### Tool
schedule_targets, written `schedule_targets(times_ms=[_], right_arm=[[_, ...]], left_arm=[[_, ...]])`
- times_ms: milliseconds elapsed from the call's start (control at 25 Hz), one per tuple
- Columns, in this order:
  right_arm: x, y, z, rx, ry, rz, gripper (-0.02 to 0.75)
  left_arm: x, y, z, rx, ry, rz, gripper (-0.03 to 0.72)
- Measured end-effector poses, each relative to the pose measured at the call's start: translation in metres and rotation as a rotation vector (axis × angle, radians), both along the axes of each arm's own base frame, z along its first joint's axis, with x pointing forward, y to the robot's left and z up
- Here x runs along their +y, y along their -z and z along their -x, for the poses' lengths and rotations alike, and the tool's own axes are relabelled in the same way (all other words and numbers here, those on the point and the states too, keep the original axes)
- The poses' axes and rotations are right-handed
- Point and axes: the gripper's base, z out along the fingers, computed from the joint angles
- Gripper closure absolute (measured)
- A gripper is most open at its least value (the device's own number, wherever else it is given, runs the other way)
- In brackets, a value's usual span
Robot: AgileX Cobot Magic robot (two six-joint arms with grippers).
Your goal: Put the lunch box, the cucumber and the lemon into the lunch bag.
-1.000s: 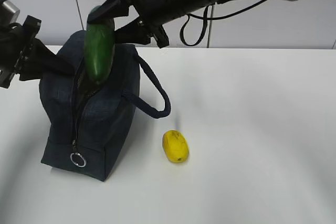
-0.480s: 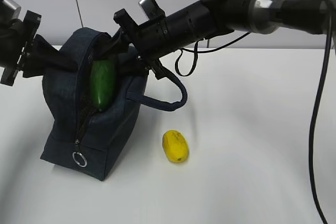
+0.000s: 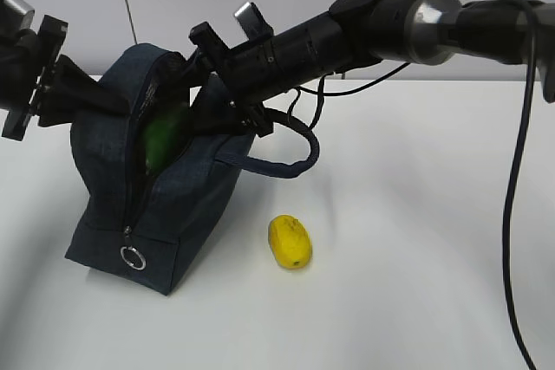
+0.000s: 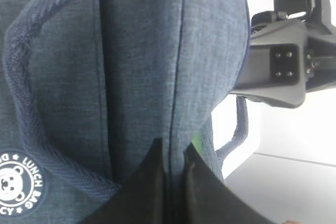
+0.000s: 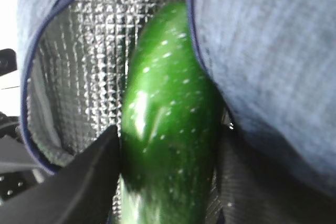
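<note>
From the exterior view, I see the lunch bag (image 3: 152,184) standing on the white table (image 3: 416,231), its top zipper parted along the near end, with the metal ring pull (image 3: 132,257) hanging low on the front. The cucumber (image 3: 159,138) sits mostly inside the mouth, only a green strip showing in the gap. My right gripper (image 3: 186,84) reaches into the opening from the right; I cannot make out its fingers here. My left gripper (image 3: 82,97) pinches the bag's left upper edge. One loop handle (image 3: 282,149) droops off the bag's right side. The lemon (image 3: 290,242) lies on the table just right of the bag, apart from it. I see no lunch box from here.

On the left wrist view, my left fingers (image 4: 152,179) are pressed together on a fold of the navy fabric (image 4: 142,61), beside a handle (image 4: 31,108) and a round printed badge (image 4: 16,182). A sliver of green shows past the fabric edge.

On the right wrist view, the cucumber (image 5: 170,124) fills the frame, between my opening right fingers (image 5: 89,177), inside the bag against its silver quilted lining (image 5: 89,66).
</note>
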Motion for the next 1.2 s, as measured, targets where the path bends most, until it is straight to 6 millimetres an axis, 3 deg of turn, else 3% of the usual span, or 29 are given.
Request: schedule_targets(times_ms=[160,400,680,880,1200], right_arm=[[0.0,0.0,-0.001,-0.002,0.006,-0.001,0.197],[0.001,-0.002,0.001,0.004,-0.008,-0.027,0.197],[0.002,-0.005,0.007,-0.138,-0.145,-0.059,0.205],[-0.002,-0.003,0.009,-0.188,-0.193,0.029,0.208],[-0.016,-0.055,0.022,-0.347,-0.231,0.166,0.209]], left_arm=[[0.0,0.0,0.0,-0.002,0.0,0.001,0.688],[0.0,0.0,0.0,-0.002,0.0,0.001,0.688],[0.0,0.001,0.0,-0.005,0.008,-0.012,0.688],[0.001,0.002,0.001,-0.003,0.017,-0.027,0.688],[0.003,0.006,0.002,-0.004,0.037,-0.084,0.688]])
